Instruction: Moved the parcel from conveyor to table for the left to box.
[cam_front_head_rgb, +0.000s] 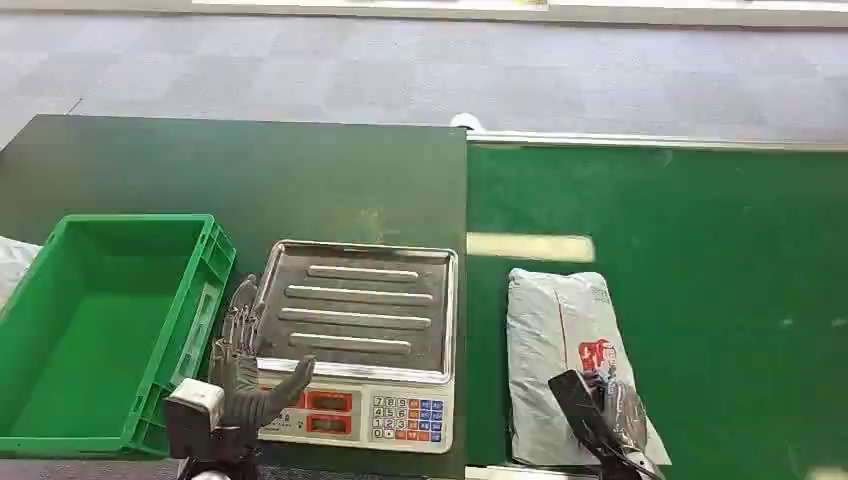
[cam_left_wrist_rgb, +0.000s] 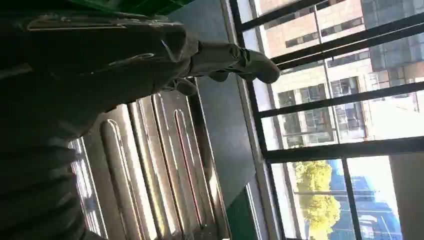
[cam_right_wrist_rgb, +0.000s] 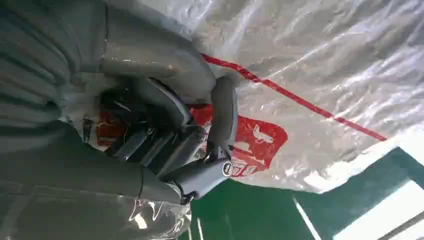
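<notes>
A grey plastic parcel (cam_front_head_rgb: 555, 320) with a red logo lies on the green conveyor belt (cam_front_head_rgb: 700, 300), just right of the table. My right hand (cam_front_head_rgb: 600, 410) is at the parcel's near end. Up close, its thumb and dark fingers (cam_right_wrist_rgb: 170, 125) curl closed over the crinkled parcel film (cam_right_wrist_rgb: 325, 75) by the red mark. My left hand (cam_front_head_rgb: 245, 365) hovers with fingers spread at the left edge of the scale (cam_front_head_rgb: 355, 310), holding nothing. In the left wrist view, the left hand (cam_left_wrist_rgb: 150, 55) reaches over the steel scale tray (cam_left_wrist_rgb: 155, 165).
An empty green crate (cam_front_head_rgb: 215, 270) stands on the dark table (cam_front_head_rgb: 250, 170) left of the scale. A white bag (cam_front_head_rgb: 12, 265) peeks in at the far left edge. A pale strip (cam_front_head_rgb: 530, 246) lies on the belt beyond the parcel.
</notes>
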